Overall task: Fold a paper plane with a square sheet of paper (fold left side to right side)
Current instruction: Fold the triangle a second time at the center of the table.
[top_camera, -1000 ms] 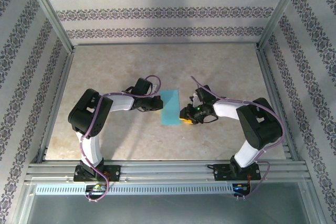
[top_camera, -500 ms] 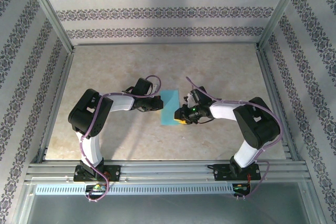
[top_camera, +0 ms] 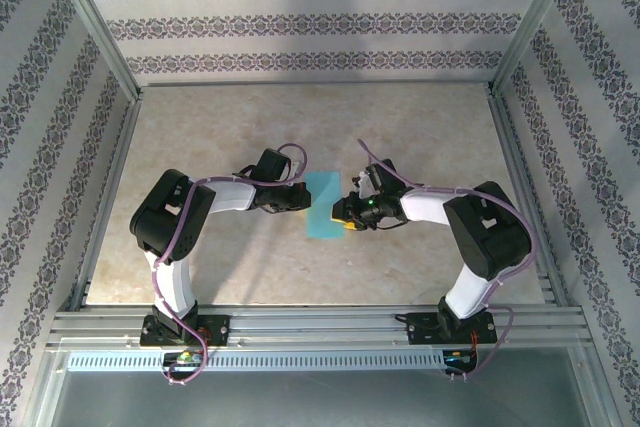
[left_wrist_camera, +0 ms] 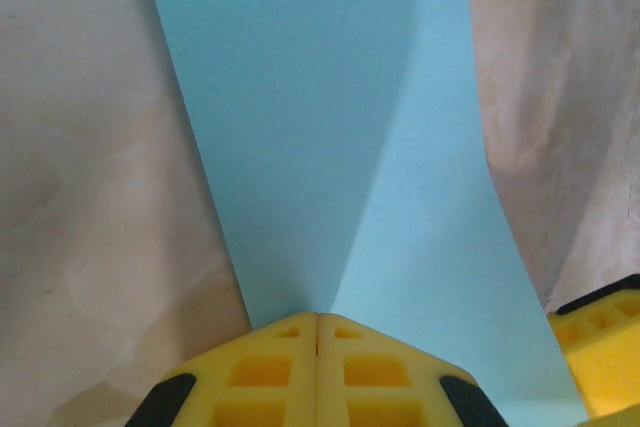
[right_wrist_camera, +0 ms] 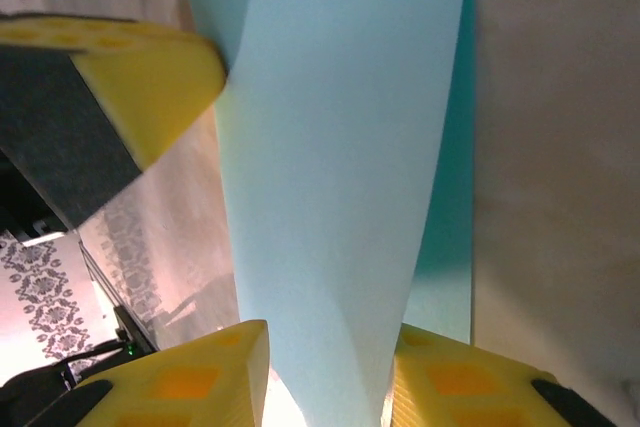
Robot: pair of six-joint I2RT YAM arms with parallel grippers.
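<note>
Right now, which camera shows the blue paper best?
The top external view: nearly the whole blue paper shows, outline and all. Both wrist views show close-up parts of it, cut off by the frame edges.

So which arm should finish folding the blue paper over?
Probably the right. The right gripper has its jaws apart around the raised flap of the paper, so it could pinch it and lay it flat. The left gripper is shut at the paper's other edge, better for holding it down.
</note>
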